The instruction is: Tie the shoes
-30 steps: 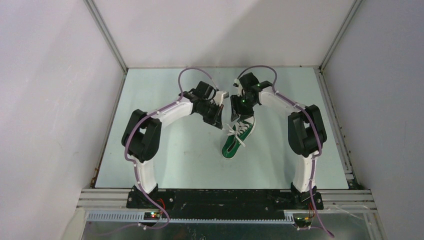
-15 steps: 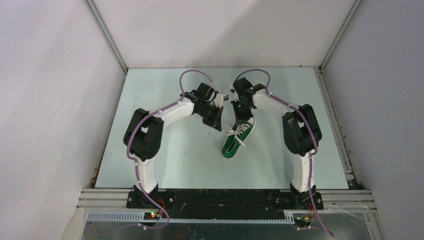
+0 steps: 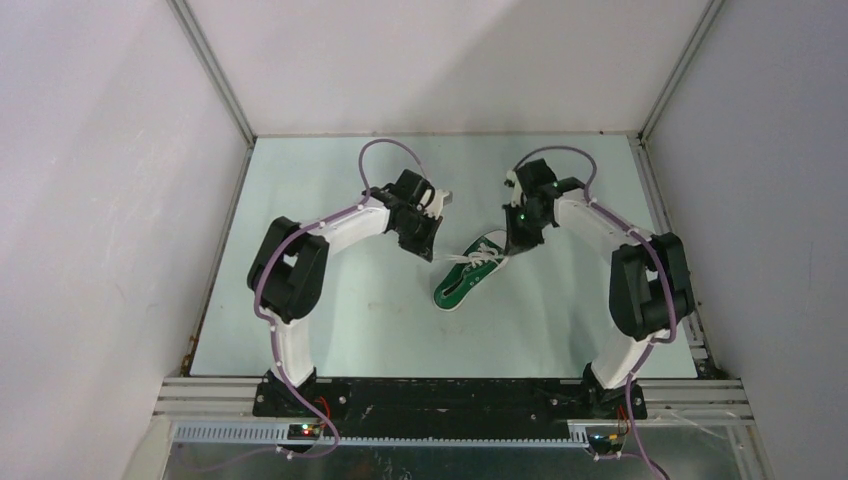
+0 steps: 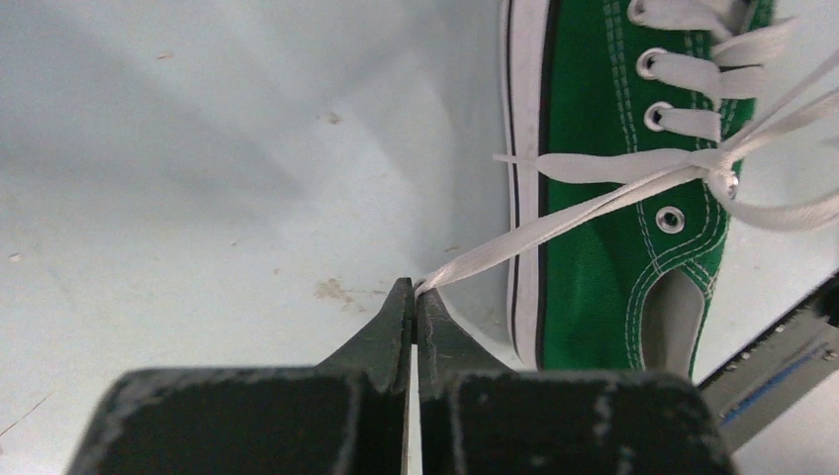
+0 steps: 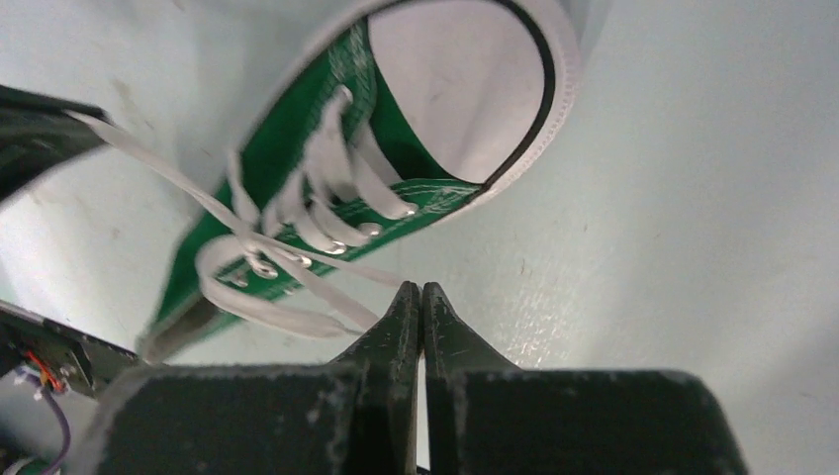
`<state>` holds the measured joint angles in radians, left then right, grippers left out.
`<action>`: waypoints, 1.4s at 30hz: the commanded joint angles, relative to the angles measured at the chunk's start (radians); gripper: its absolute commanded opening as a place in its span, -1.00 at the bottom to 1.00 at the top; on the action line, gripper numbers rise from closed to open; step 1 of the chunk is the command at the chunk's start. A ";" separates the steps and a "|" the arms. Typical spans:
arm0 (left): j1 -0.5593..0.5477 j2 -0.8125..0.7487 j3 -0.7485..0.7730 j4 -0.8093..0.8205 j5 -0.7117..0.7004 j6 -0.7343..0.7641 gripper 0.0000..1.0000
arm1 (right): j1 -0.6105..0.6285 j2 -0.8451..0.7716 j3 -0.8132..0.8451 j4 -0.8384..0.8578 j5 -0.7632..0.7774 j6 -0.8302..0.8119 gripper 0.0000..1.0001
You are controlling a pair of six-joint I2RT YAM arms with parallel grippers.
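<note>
Noted left gripper [image 4: 413, 297] and right gripper [image 5: 422, 292] each pinched shut on flat white laces [image 4: 554, 230] of green canvas sneaker [image 3: 458, 286], mid-frame.

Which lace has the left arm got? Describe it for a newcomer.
On the table, find the green shoe between the two arms. One white lace runs taut from its eyelets, over the white sole edge, into the shut jaws of the left arm. Unlike other laces, it reaches those jaws.
</note>
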<state>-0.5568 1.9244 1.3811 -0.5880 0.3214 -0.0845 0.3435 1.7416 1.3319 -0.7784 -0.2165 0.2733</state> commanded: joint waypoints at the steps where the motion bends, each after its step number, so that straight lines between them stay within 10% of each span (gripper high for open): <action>1: 0.009 -0.018 -0.025 -0.064 -0.165 0.038 -1.00 | -0.038 0.023 -0.116 0.042 -0.018 -0.044 -1.00; 36: -0.040 -0.138 -0.103 -0.062 -0.240 0.201 -0.91 | -0.106 0.009 -0.095 0.088 -0.089 -0.153 -1.00; 42: -0.003 -0.161 0.011 -0.115 -0.087 0.249 0.00 | -0.110 -0.088 -0.048 0.081 -0.154 -0.228 0.19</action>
<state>-0.5972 1.8240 1.2961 -0.6331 0.1738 0.0959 0.2527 1.7683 1.2217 -0.6979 -0.3775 0.1238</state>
